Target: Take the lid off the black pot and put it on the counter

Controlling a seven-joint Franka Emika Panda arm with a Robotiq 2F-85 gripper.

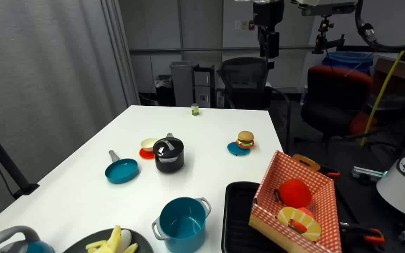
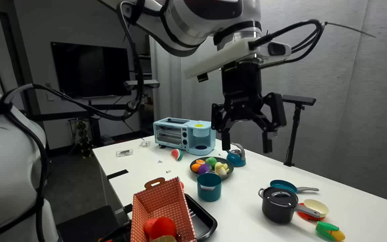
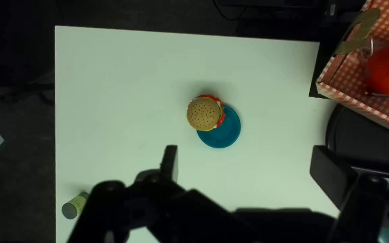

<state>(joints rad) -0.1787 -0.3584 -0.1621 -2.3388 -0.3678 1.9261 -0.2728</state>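
The black pot (image 1: 169,162) stands upright on the white counter (image 1: 125,200), with a grey long handle; it also shows in an exterior view (image 2: 277,211). The lid (image 1: 168,146), a dark shiny disc, sits on top of the pot and shows in an exterior view too (image 2: 282,197). My gripper (image 2: 246,143) is open and empty, high above the counter and apart from the pot. In the wrist view my gripper's fingers (image 3: 245,165) are spread wide over bare counter. The pot and lid are out of the wrist view.
Near the pot are a teal pan (image 1: 121,171), a cream bowl (image 1: 149,144) on a red plate and a toy corn (image 2: 329,231). A teal pot (image 1: 183,225), a black tray (image 1: 239,218), a checked basket (image 1: 264,214) and a burger (image 3: 204,114) by a blue plate (image 3: 223,133) stand around.
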